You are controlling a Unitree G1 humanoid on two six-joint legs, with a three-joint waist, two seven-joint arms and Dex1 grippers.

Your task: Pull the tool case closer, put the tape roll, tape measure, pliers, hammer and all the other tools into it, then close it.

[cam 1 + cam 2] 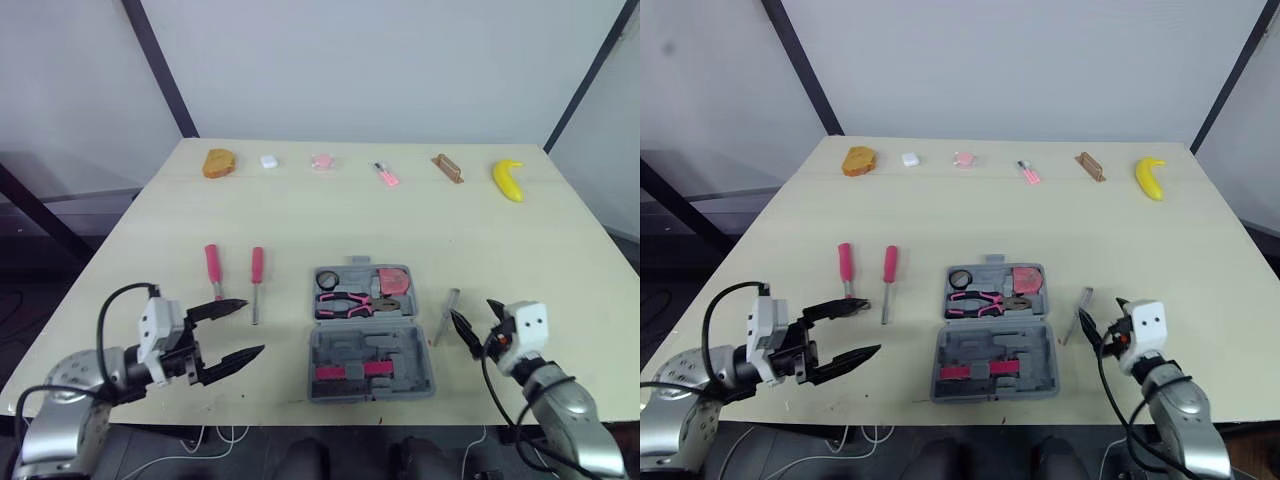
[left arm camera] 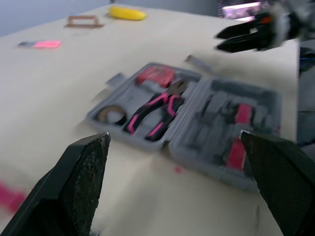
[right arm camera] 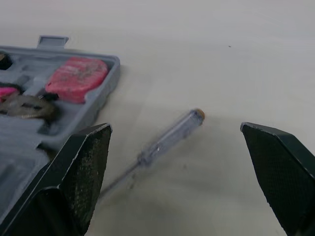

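You are in the loading step. The tool case (image 1: pixel 330 352) lies open at the near middle of the table (image 1: pixel 300 220), already close to you. The tape roll (image 1: pixel 328 278), pliers (image 1: pixel 345 300) and tape measure (image 1: pixel 393 279) sit in its far half. I cannot tell whether the hammer is in the case.

3 loose tools are left near the case. The clear screwdriver (image 1: pixel 447 312) lies just right of it. The outer red screwdriver (image 1: pixel 212 268) and the inner red screwdriver (image 1: pixel 257 270) lie side by side to its left.

Your right gripper (image 3: pixel 175 129) hangs released, fingers spread wide, right over the clear screwdriver and holding nothing. Your left gripper (image 1: pixel 253 326) is also spread and empty, near the case's left side and just short of the red pair.

The next move looks like a short drop with the right arm to pinch the clear handle across its width. The shaft is thin and lies flat, so come down low or the fingers may slide off it. Then take the red pair with the left arm.
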